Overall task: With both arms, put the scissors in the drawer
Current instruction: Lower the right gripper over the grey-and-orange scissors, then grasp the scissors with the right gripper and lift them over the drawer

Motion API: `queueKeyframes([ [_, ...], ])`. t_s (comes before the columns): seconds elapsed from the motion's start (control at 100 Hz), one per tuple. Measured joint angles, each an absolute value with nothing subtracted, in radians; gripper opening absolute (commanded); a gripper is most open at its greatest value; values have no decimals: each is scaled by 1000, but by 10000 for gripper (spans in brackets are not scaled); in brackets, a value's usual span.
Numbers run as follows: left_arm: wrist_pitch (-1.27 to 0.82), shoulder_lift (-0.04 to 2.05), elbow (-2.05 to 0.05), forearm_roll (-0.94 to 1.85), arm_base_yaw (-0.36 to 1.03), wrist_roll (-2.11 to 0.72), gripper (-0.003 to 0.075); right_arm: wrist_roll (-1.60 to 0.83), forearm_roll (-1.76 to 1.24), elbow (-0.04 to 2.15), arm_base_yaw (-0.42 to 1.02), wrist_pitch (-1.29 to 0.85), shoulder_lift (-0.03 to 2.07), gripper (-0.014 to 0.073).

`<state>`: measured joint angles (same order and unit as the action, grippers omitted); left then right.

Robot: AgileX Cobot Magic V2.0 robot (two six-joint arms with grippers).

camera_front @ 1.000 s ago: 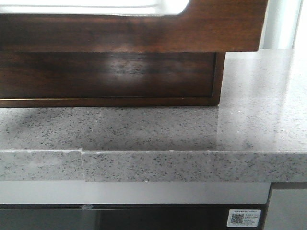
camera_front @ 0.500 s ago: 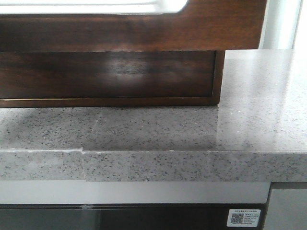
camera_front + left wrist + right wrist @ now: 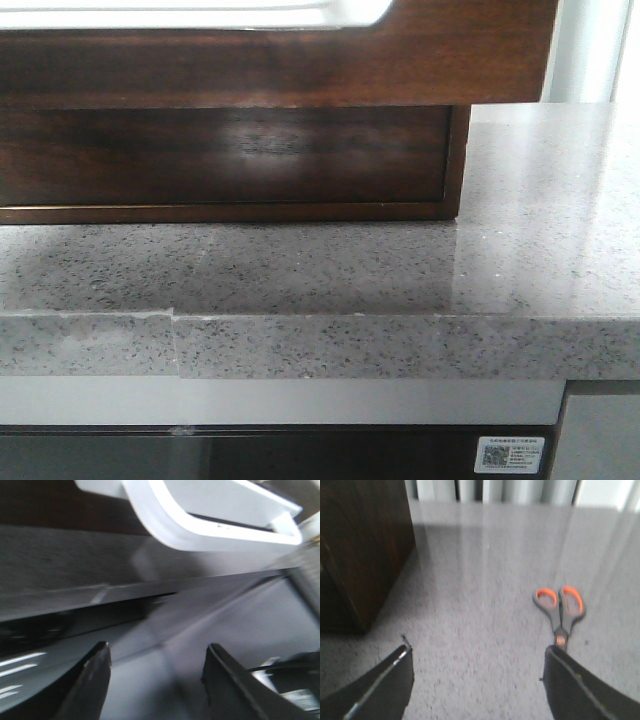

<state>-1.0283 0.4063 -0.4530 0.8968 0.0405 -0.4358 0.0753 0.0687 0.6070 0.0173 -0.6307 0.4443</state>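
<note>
Fingers spread wide on both arms, nothing between them: the left arm's fingers (image 3: 100, 680) hang apart over a blurred grey surface, and the right arm's fingers (image 3: 385, 685) sit just as wide above the speckled grey tabletop (image 3: 520, 230).

Over on the left of the front view, the drawer (image 3: 300, 65) juts out toward the camera, dark glossy brown wood with a white, round-cornered area along its top; the left wrist view shows that white rim (image 3: 200, 527) at the far end, too blurred for detail. Beneath it stands the cabinet body (image 3: 230, 160), resting on the stone.

To the right, bare tabletop runs open all the way to the far wall. Its near edge is a thick stone lip with a vertical seam (image 3: 174, 345).

From the right wrist, the scissors (image 3: 560, 611) lie flat and closed on the stone, grey with orange-lined handles pointing far, blade end just beside the right-hand finger, well apart from the dark cabinet corner (image 3: 365, 550).
</note>
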Motion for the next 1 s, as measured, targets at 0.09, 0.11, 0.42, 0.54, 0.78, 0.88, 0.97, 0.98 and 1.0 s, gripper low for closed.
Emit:
queueKeyframes([
  [0.09, -1042, 356, -537, 676, 40, -337, 388, 135, 115, 638, 17, -689, 527, 481],
  [0.11, -1043, 346, -555, 630, 40, -326, 388, 149, 129, 648, 17, -704, 551, 481],
  [0.42, -1001, 316, -674, 248, 144, -248, 388, 234, 210, 839, -81, -877, 883, 481],
  [0.54, -927, 316, -674, 197, 181, -248, 388, 229, 201, 897, -165, -896, 983, 481],
  [0.78, -826, 316, -675, 176, 196, -248, 388, 88, 74, 1007, -318, -942, 1208, 479],
  [0.88, -819, 316, -675, 174, 196, -248, 388, -8, 0, 1060, -361, -965, 1305, 479],
  [0.97, -819, 316, -675, 173, 196, -248, 388, -66, -46, 1113, -375, -987, 1388, 479],
  [0.98, -819, 316, -675, 173, 196, -248, 388, -69, -46, 1117, -377, -987, 1401, 478],
  [1.0, -817, 316, -675, 173, 196, -248, 388, -77, -51, 1129, -377, -992, 1419, 474],
])
